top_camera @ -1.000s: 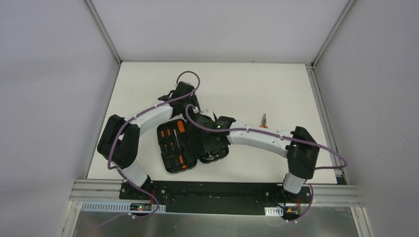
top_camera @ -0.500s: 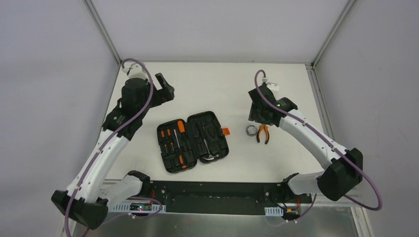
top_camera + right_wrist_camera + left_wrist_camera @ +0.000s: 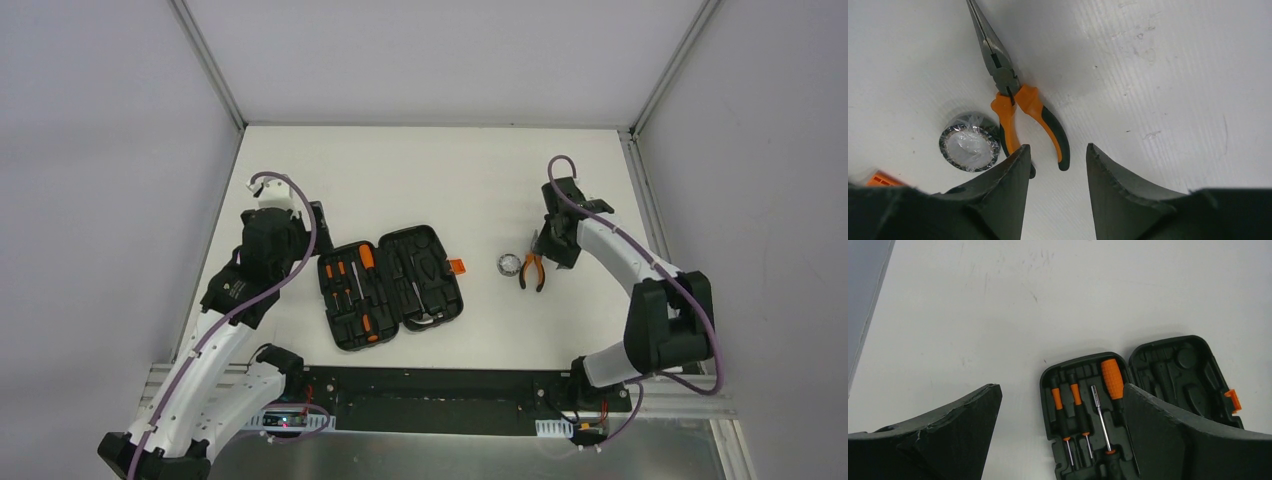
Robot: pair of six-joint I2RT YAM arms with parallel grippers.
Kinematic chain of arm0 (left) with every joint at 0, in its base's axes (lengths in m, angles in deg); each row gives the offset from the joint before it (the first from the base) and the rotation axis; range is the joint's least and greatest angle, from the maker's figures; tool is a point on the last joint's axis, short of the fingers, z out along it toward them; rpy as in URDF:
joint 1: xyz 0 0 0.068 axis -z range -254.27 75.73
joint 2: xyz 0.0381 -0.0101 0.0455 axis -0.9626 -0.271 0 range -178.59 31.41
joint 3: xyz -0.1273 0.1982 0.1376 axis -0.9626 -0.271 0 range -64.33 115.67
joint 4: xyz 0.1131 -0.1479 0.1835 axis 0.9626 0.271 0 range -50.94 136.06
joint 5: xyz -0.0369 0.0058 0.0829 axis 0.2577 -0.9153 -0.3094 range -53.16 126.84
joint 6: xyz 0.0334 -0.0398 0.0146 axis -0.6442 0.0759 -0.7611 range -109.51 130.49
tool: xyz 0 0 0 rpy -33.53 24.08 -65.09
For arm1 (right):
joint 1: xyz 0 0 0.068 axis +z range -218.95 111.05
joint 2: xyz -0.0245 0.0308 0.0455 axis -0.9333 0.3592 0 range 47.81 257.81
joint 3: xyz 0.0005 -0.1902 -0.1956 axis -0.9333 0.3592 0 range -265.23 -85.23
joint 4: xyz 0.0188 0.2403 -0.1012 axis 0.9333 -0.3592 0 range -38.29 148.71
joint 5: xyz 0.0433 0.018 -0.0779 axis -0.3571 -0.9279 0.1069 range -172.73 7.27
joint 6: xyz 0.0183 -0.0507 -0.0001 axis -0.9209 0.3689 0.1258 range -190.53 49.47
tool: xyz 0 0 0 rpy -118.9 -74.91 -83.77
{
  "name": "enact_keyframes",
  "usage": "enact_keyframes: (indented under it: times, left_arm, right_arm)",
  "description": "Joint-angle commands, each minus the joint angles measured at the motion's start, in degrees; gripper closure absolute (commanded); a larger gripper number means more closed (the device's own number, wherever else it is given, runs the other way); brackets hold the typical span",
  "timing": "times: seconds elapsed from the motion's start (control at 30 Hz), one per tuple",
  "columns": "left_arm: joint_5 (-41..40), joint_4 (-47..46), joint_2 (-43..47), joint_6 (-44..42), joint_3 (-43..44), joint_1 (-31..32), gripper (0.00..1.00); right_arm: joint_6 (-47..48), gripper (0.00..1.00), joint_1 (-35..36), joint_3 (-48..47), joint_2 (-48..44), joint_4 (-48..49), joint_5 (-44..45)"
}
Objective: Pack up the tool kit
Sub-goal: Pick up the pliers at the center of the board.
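The tool kit's black case [image 3: 425,290] lies open at the table's middle, its orange latch [image 3: 457,266] pointing right. Orange-and-black screwdrivers [image 3: 1111,377] sit in the slots of its left half; the right half [image 3: 1173,365] holds a hammer among bare moulded slots. The orange-handled pliers [image 3: 532,268] lie on the table to the right of the case, next to a small tape roll [image 3: 510,263]. My left gripper [image 3: 318,215] hovers open at the case's upper left corner. My right gripper [image 3: 547,243] is half open and closing over the pliers [image 3: 1010,95], with a handle end between its fingertips [image 3: 1020,160].
The tape roll [image 3: 969,142], wrapped in clear film, touches the pliers' left handle. White walls and metal frame rails close in the table [image 3: 450,170] at the back and both sides. The arms' bases stand at the near edge.
Both arms have left the case, where they were bunched a second ago. The left gripper opened and came to the case's left corner. The right one opened and settled at the pliers.
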Motion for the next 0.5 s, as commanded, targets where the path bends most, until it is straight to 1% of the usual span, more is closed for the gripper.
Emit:
enact_keyframes:
  times: [0.0, 0.13, 0.27, 0.47]
  left_arm:
    - [0.02, -0.99, -0.09, -2.39, -0.61, 0.10, 0.05]
    - [-0.07, -0.99, 0.23, -3.04, -1.19, 0.10, 0.05]
    - [-0.33, -0.99, 1.15, -3.40, -2.30, 0.10, 0.06]
    - [-0.06, -0.99, 1.89, -3.31, -2.72, 0.13, 0.06]
  right_arm:
    - [0.53, 0.54, -0.45, 0.79, 4.29, 3.49, -4.79]
    - [0.45, 0.56, -0.48, 1.49, 7.58, 4.60, -5.86]
    - [0.30, 0.56, -0.49, 2.28, 10.25, 4.61, -3.70]
    - [-0.06, 0.66, -0.69, 1.60, 11.93, 3.38, -3.31]
